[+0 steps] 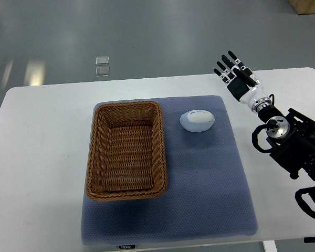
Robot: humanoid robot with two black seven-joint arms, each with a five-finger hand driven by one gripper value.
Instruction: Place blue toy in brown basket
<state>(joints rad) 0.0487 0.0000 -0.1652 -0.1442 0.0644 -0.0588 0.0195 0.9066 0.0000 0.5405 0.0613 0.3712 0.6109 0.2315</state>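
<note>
Reaching is the step in hand: the right hand (pixel 236 73) hovers with fingers (pixel 227 62) spread and empty, the blue toy (pixel 197 120) lying below-left of them on the mat (pixel 210 189), beside the empty brown basket (pixel 127 150).

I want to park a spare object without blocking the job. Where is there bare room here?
Free: the blue mat in front of the blue toy and right of the brown basket; also the white table left of the mat. Crowded: the strip between toy and right hand.
</note>
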